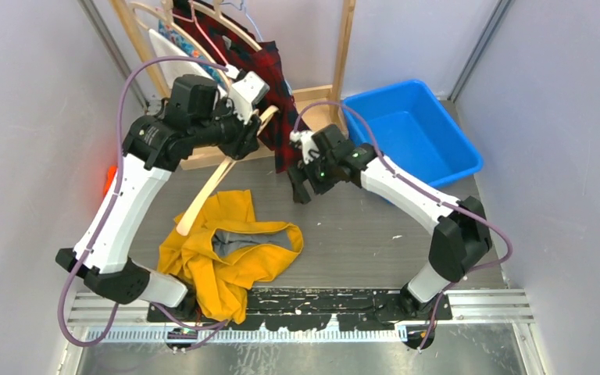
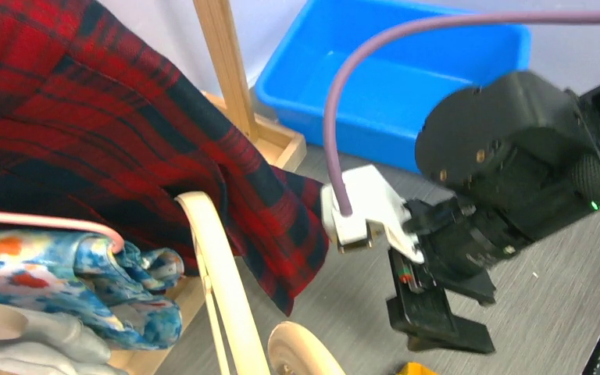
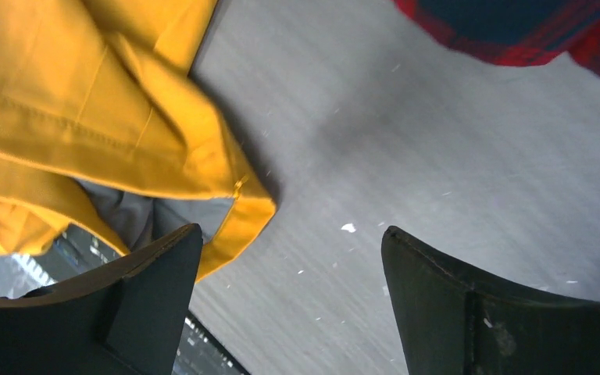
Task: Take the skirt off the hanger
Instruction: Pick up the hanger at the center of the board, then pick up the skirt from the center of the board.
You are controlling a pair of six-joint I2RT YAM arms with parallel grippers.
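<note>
Skirt (image 1: pixel 203 262), yellow with a grey lining, lies crumpled on the table (image 1: pixel 375 226) at about 8 o'clock from the middle of the top view, just ahead of the left arm's base. The wooden hanger (image 1: pixel 211 183) slants above it. Its low end reaches the cloth's 10 o'clock edge, though I cannot tell whether they touch. Its high end sits in the left gripper (image 1: pixel 259 119), which is closed on the wood.

Only the top view shows that hold. The left wrist view shows none of its own fingers clearly. It looks instead at the red plaid garment (image 2: pixel 86 117) hanging from the rack (image 2: pixel 226 62), with a blue floral cloth (image 2: pixel 70 266) at 8 o'clock. The right arm's wrist and a small green light on it are at 3 o'clock.

The right gripper (image 3: pixel 289 234) hangs over bare table to the right of the skirt's far end. Its wrist view alone shows the black fingers (image 3: pixel 156 297) spread wide with nothing between them, the skirt's hem at 10 o'clock and a plaid corner at 1 o'clock.

The blue bin (image 1: pixel 410 129) stands at 2 o'clock in the top view
</note>
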